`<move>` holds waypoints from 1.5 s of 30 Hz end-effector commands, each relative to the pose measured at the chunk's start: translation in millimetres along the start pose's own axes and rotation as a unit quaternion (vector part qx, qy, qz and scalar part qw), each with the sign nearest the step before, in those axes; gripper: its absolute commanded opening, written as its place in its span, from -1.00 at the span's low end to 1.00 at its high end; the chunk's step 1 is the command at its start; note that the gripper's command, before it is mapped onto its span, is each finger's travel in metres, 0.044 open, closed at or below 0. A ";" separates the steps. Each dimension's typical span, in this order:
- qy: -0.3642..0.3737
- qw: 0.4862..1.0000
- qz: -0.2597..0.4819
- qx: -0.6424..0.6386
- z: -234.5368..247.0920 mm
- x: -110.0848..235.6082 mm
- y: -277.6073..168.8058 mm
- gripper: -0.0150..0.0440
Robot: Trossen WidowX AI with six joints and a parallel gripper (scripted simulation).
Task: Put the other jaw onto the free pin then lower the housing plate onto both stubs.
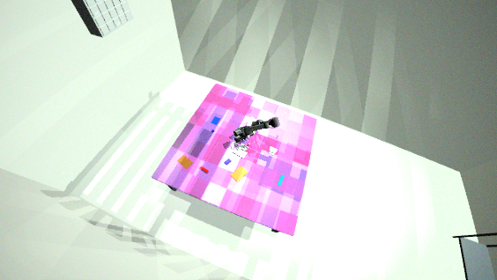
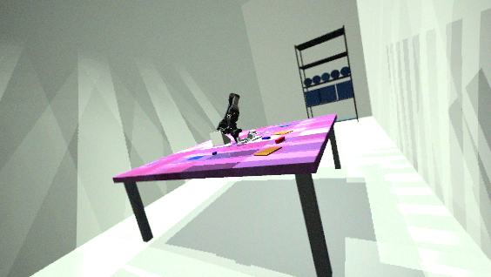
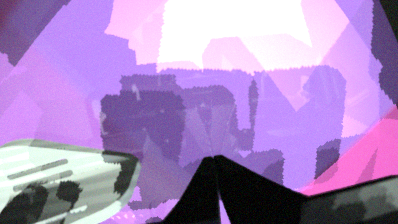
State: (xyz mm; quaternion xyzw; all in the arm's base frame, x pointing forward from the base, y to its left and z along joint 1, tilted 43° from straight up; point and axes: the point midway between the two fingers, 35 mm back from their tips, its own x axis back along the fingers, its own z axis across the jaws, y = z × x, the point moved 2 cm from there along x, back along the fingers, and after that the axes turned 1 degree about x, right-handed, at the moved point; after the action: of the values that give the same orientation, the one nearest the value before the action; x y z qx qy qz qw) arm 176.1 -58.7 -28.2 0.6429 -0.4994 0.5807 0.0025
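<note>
My gripper (image 1: 238,141) (image 2: 238,141) (image 3: 213,164) is shut, its black fingertips touching with nothing seen between them. It is low over the table, beside a pale mechanism (image 1: 241,151) (image 2: 251,136). A pale part with slots and a rounded end (image 3: 65,172) lies left of the fingertips in the wrist view; I cannot tell if it is a jaw. A separate white piece (image 1: 273,151) (image 2: 218,138) stands off to one side of the arm, possibly the housing plate. The pins, stubs and gear teeth are too small or washed out to tell.
On the patterned table (image 1: 216,194) (image 2: 279,167) lie an orange plate (image 1: 185,162) (image 2: 267,152), a yellow plate (image 1: 239,173), a red block (image 1: 204,169) (image 2: 279,139), a blue block (image 1: 227,162), a blue square (image 1: 215,120) and a teal bar (image 1: 281,180). Coloured patches and shadows cover the surface.
</note>
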 end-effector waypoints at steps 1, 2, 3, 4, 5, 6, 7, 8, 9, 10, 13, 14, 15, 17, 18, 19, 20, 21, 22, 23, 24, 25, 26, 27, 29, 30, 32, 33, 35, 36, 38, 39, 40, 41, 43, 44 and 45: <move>-0.009 1.000 0.003 0.005 -2.3 -10.1 -1.7 -0.49; -0.009 1.000 0.003 0.005 -2.3 -10.1 -1.7 -0.49; 0.000 1.000 0.000 0.000 0.3 0.0 0.0 -0.49; 0.000 1.000 0.000 0.000 1.1 0.1 -0.1 -0.49; 0.000 1.000 0.000 0.000 2.5 0.2 -0.2 -0.49; 0.000 1.000 0.000 0.000 4.1 0.3 -0.3 -0.49; 0.000 1.000 0.000 0.000 5.8 0.4 -0.4 -0.49; 0.000 1.000 0.000 0.000 7.5 0.5 -0.5 -0.49; 0.000 1.000 0.000 0.001 9.2 0.6 -0.7 -0.49; 0.000 1.000 0.000 0.001 10.8 0.7 -0.8 -0.49; -0.001 1.000 0.000 0.001 15.8 0.9 -1.1 -0.49; -0.001 1.000 0.000 0.001 17.5 0.9 -1.2 -0.49; -0.001 1.000 0.000 0.001 19.2 0.9 -1.3 -0.49; -0.001 1.000 0.000 0.001 22.5 1.0 -1.5 -0.49; -0.001 1.000 0.000 0.002 24.1 1.0 -1.6 -0.49; -0.001 1.000 0.000 0.002 25.8 1.0 -1.7 -0.49; -0.001 1.000 0.000 0.002 27.5 1.0 -1.7 -0.49; -0.001 1.000 0.000 0.002 29.1 1.0 -1.8 -0.49; -0.001 1.000 0.000 0.002 30.8 1.0 -1.9 -0.49; -0.001 1.000 0.001 0.002 32.5 1.0 -2.0 -0.49; -0.002 1.000 0.001 0.002 34.1 0.9 -2.0 -0.49; -0.002 1.000 0.001 0.002 35.8 0.9 -2.1 -0.49; -0.002 1.000 0.001 0.002 37.5 0.8 -2.2 -0.49; -0.002 1.000 0.001 0.003 39.2 0.8 -2.2 -0.49; -0.002 1.000 0.001 0.003 42.6 0.6 -2.4 -0.49; -0.002 1.000 0.001 0.003 44.2 0.6 -2.4 -0.49; -0.002 1.000 0.001 0.003 47.6 0.4 -2.5 -0.49; -0.002 1.000 0.001 0.003 49.2 0.3 -2.6 -0.49; -0.002 1.000 0.001 0.003 52.6 0.0 -2.7 -0.49; -0.003 1.000 0.001 0.004 54.2 -0.1 -2.7 -0.49; -0.003 1.000 0.001 0.004 57.6 -0.4 -2.8 -0.49; -0.003 1.000 0.001 0.004 59.2 -0.6 -2.8 -0.49; -0.003 1.000 0.001 0.004 60.9 -0.7 -2.8 -0.49; -0.003 1.000 0.001 0.004 62.5 -0.9 -2.8 -0.49; -0.003 1.000 0.001 0.004 65.8 -1.3 -2.9 -0.49; -0.003 1.000 0.001 0.004 67.5 -1.5 -2.9 -0.49; -0.003 1.000 0.001 0.005 69.1 -1.7 -2.9 -0.49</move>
State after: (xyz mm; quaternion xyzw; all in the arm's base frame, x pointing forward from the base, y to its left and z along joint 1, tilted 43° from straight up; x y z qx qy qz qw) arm 195.1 -73.6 -33.1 0.6815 -0.5253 0.5095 -0.0005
